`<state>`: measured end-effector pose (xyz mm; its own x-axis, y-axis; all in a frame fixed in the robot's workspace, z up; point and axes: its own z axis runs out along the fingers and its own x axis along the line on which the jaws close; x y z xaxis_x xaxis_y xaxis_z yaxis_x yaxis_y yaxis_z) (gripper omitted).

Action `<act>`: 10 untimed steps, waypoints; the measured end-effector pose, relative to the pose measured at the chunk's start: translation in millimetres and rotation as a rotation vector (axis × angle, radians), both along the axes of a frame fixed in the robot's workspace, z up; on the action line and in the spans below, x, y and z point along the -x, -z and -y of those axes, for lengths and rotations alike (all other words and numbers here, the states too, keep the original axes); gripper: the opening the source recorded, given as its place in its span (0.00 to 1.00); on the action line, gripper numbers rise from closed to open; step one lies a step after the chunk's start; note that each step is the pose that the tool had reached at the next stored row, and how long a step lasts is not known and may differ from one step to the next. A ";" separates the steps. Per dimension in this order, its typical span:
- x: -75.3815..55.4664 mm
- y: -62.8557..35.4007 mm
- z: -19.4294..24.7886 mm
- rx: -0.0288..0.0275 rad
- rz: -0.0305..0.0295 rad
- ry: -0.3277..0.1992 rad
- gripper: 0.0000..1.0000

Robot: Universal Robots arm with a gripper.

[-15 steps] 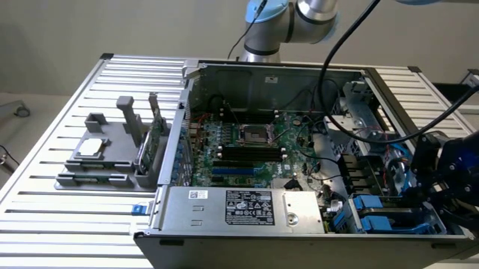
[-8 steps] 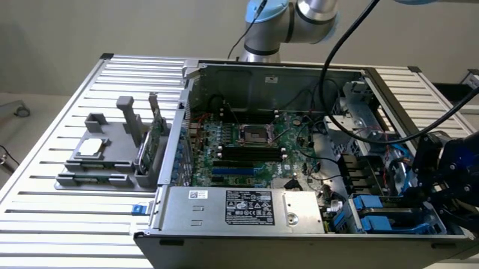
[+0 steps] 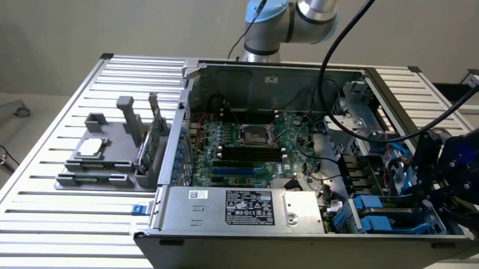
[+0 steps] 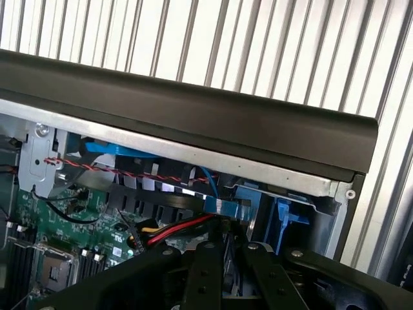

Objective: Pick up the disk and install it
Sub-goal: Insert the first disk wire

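Hand (image 4: 227, 252) narrow: black metal fingers nearly together, clamping disk (image 4: 222, 206) edge-on. Disk thin and flat, blue plastic carrier. Sits above drive bay, exterior view's lower right, inside open black case (image 3: 224, 249). Desk (image 3: 67, 224) ribbed aluminium.

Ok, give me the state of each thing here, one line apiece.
computer case, open, insides exposed.
gripper, shut, above the drive bay.
disk, in the drive bay under the gripper; fully seated or not, cannot tell.
circuit card, upright in the grey holder.
chip, lying flat on the holder.
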<state>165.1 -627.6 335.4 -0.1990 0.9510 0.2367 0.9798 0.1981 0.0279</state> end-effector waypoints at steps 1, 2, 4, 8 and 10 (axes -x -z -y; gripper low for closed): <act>0.3 0.0 0.0 0.0000 -0.0031 0.001 0.17; 0.6 0.0 0.0 0.0000 -0.0065 0.002 0.17; 1.3 -0.1 0.0 0.0000 -0.0144 0.003 0.17; 3.3 -1.1 -0.1 0.0003 -0.0207 0.006 0.17; 5.6 -1.7 -0.2 0.0001 -0.0208 0.006 0.17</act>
<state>159.5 -627.4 337.1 -0.1881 0.9522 0.2406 0.9814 0.1920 0.0076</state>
